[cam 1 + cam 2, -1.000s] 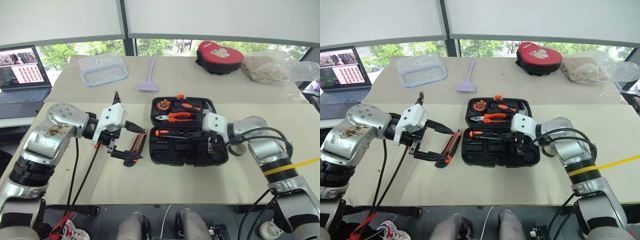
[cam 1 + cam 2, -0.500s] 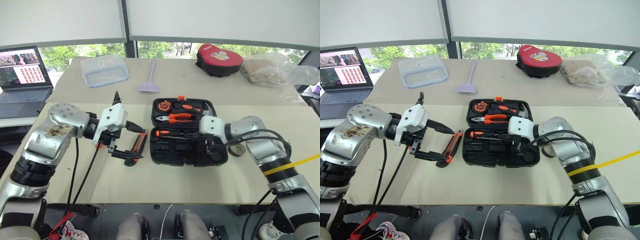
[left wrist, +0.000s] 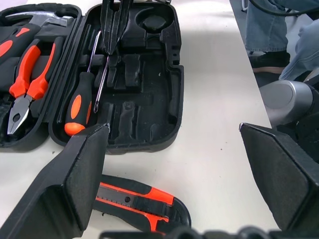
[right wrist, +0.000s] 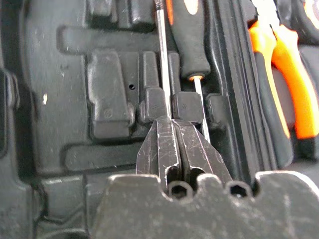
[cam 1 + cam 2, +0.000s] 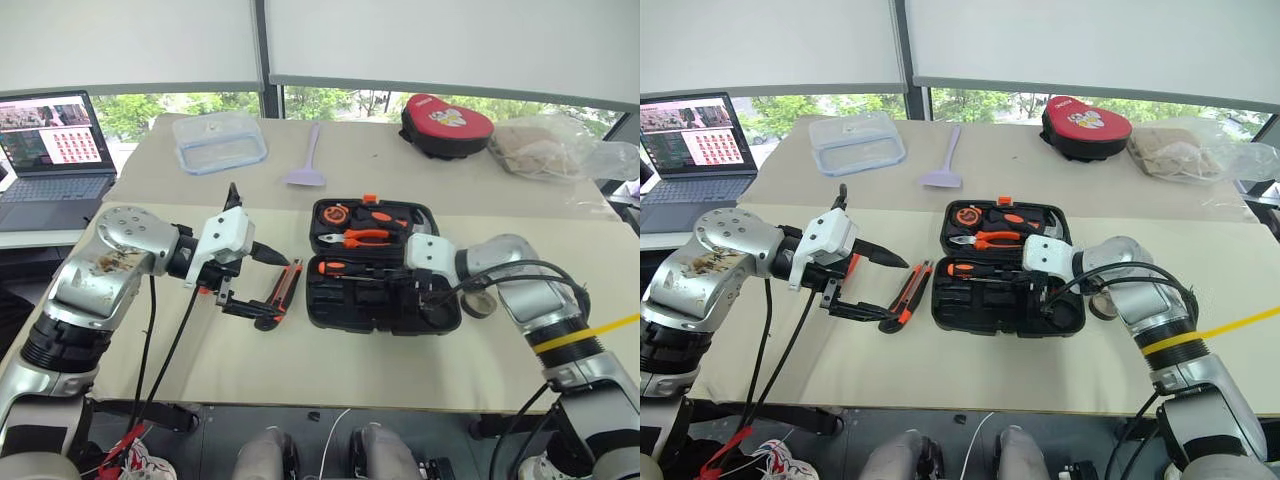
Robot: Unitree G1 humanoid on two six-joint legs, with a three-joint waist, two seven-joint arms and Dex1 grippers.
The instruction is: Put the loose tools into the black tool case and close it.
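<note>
1. No brand or writing reads clearly. The red-and-black pouch [image 5: 447,123] at the far right carries a small white mark that I cannot make out, and the laptop [image 5: 52,150] at the far left shows a grid of tiny pictures, too small to read.
2. My left gripper [image 5: 268,283] stands wide open well above the table [image 5: 330,350], with one finger on each side of the orange-black utility knife [image 5: 285,289], which lies just left of the black tool case [image 5: 380,278]. Neither finger touches the knife.
3. The case lies open in the middle of the table. Its far half holds pliers [image 5: 352,238], a tape measure [image 5: 332,214] and a hammer that is mostly hidden.
4. My right gripper [image 4: 174,137] is pressed shut over the near half, its tips pressing on the thin steel shaft of a screwdriver [image 3: 101,69]. The handle end of that tool is hidden behind my fingers.
5. A second screwdriver [image 3: 79,104] with an orange-black handle sits in its slot alongside.
6. A small grey tape roll [image 5: 481,303] lies right of the case, partly hidden by my right arm.
7. A clear lidded box [image 5: 219,141] and a lilac scraper [image 5: 308,165] lie at the far side.
</note>
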